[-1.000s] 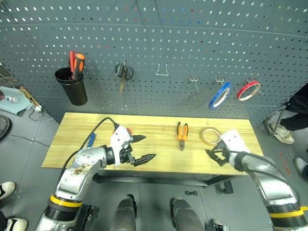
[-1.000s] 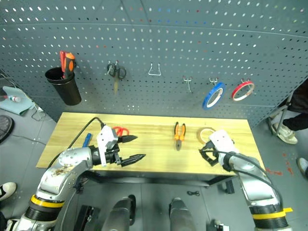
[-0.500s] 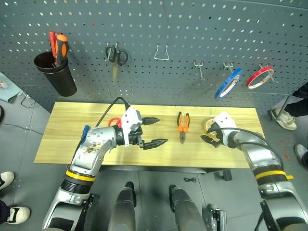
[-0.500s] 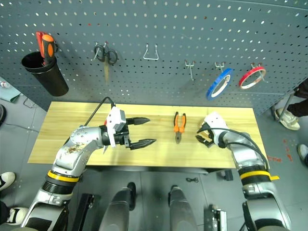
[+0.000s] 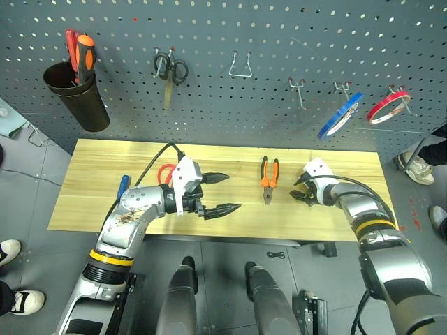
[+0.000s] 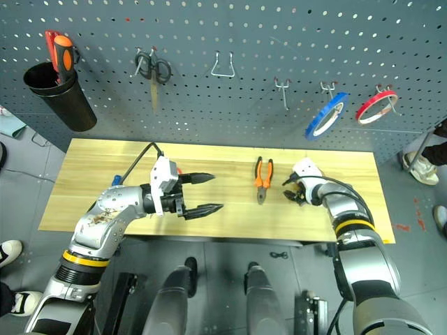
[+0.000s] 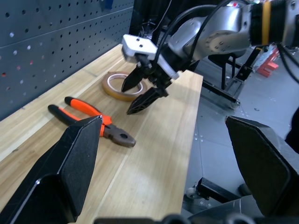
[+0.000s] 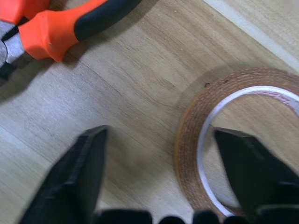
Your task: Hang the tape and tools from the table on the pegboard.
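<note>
Head views, desk: the rectangular light wooden desk [image 5: 91, 202] stands against the dark grey perforated metal pegboard [image 5: 223, 42].
Head views, my left end effector: my left end effector [image 5: 222, 192] hangs over the middle of the desk, pointing toward my right, fingers spread wide, grasping nothing.
Head views, my right end effector: my right end effector [image 6: 291, 195] is low over the right part of the desk, beside the orange-and-black-handled pliers [image 5: 268, 179].
Head views, other tools: red scissor handles [image 5: 165, 174] show behind my left wrist; a small blue-handled screwdriver [image 5: 122, 187] lies by my left forearm.
Head views, pegboard: a black cup [image 5: 77, 98], small black scissors [image 5: 170, 70], a blue tape ring [image 5: 340, 116] and a red tape ring [image 5: 388, 105] hang there.
Left wrist view: the flat tan-yellow translucent tape ring [image 7: 122, 86] lies flat on the desk beyond the pliers; my right end effector's tips stand parted just above it, one over its near rim.
Right wrist view: my two black fingers [image 8: 81, 172] straddle the near rim of the tape, one inside the ring, one outside, not clenched on it.
</note>
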{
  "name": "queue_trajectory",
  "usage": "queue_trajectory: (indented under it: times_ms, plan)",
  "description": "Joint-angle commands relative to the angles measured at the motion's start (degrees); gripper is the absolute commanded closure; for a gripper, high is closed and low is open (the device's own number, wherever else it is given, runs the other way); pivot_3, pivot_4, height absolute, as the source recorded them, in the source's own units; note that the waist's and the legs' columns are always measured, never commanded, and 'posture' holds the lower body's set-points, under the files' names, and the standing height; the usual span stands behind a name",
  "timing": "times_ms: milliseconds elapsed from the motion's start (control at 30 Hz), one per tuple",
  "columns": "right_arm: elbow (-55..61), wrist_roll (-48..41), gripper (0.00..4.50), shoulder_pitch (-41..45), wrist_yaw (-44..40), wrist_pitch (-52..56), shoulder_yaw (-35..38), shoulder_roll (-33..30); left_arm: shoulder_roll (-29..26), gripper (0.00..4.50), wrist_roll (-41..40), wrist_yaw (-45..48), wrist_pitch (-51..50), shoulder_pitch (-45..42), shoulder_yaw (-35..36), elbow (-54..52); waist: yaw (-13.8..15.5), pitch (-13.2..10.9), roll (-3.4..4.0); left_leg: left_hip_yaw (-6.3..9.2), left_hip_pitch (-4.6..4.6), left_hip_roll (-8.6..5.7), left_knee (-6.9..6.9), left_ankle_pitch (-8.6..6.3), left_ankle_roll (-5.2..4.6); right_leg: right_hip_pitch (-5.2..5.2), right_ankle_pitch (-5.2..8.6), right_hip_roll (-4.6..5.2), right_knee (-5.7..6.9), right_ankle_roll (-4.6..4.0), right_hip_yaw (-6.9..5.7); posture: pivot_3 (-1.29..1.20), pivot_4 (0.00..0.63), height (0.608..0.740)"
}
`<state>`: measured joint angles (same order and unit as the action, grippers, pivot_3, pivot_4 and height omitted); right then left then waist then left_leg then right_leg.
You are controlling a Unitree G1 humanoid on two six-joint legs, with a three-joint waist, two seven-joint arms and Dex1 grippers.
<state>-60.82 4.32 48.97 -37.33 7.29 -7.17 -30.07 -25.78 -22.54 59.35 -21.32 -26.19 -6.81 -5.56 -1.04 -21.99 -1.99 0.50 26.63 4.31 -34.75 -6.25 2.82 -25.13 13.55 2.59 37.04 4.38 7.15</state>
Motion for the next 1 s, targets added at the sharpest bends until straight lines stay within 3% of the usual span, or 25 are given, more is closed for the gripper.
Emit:
queue_trajectory:
  times_ms: [33,200,267,367,467,633,733,833,1000]
  plan:
    - [-3.2,0.5,2.1,-1.1,0.2,-0.7,0.9,-0.3,0.0,0.0,-1.0,0.0,0.5,-0.6,0.5,-1.5,0.0,0.0,0.0,0.0,0.0,0.0,0.0,0.0,0.0,0.0,0.0,0.0,0.0,0.0,0.0,0.06,0.445,0.74]
    - [-3.7,1.2,3.87,-1.8,1.2,-2.2,1.3,-0.3,0.5,0.0,-1.0,-0.4,0.7,-0.9,0.7,-0.9,0.0,0.0,0.0,0.01,0.01,-0.01,0.01,0.0,0.0,0.0,0.0,0.0,-0.01,0.0,0.0,0.06,0.437,0.74]
    - [-2.5,1.7,4.25,-2.6,1.8,-3.6,0.9,-0.5,0.7,0.0,-1.3,-0.4,0.5,-0.6,0.6,-1.4,0.0,0.0,0.0,0.01,0.0,-0.01,0.01,0.0,0.0,0.0,0.0,0.0,-0.02,0.0,0.0,0.06,0.43,0.74]
    - [5.3,1.6,4.25,-5.0,3.0,-3.9,1.2,-1.0,1.1,0.0,-2.0,-0.8,-0.3,-0.7,0.8,-2.1,0.0,0.0,0.0,0.02,0.01,-0.01,0.01,0.0,0.01,0.0,0.0,0.0,-0.02,0.01,0.0,0.06,0.414,0.74]
    - [22.1,0.4,4.25,-11.0,5.3,2.3,3.3,-0.8,1.5,0.0,-3.1,-1.3,-1.9,-0.8,1.3,-2.4,0.2,0.0,0.02,0.06,0.08,-0.01,0.04,0.0,0.01,-0.06,0.01,0.0,-0.01,0.02,-0.03,0.05,0.386,0.74]
    - [71.9,0.8,4.25,-33.5,7.4,22.4,4.9,-0.3,1.0,0.0,-8.6,-3.6,-9.1,-1.1,4.6,-4.7,0.4,0.3,0.37,0.41,0.6,-0.07,0.02,0.0,0.02,-0.43,-0.01,-0.01,0.1,0.0,-0.29,0.04,0.302,0.74]
    - [90.4,4.1,4.25,-42.0,6.1,26.5,1.7,-3.1,0.3,0.0,-13.0,-5.0,-13.8,-1.3,7.6,-6.3,0.2,1.0,0.42,0.56,0.84,-0.15,0.02,0.05,0.17,-0.65,-0.1,0.03,0.11,-0.15,-0.4,0.03,0.266,0.74]
    - [97.0,9.7,4.25,-42.9,6.8,23.7,-0.9,-6.8,-0.3,0.0,-16.0,-6.4,-16.8,-1.5,10.0,-8.0,-0.4,2.4,0.03,0.56,0.85,-0.23,-0.02,0.15,0.34,-0.66,-0.04,0.08,0.03,0.13,-0.35,0.02,0.236,0.74]
    - [95.9,18.5,4.25,-37.9,13.2,11.5,-2.0,-9.5,-1.6,0.0,-20.6,-8.2,-20.8,-2.0,12.6,-10.8,-0.8,4.7,-0.21,0.63,0.75,-0.24,0.02,0.34,0.68,-0.53,-0.43,0.07,-0.22,-0.01,-0.4,0.03,0.18,0.74]
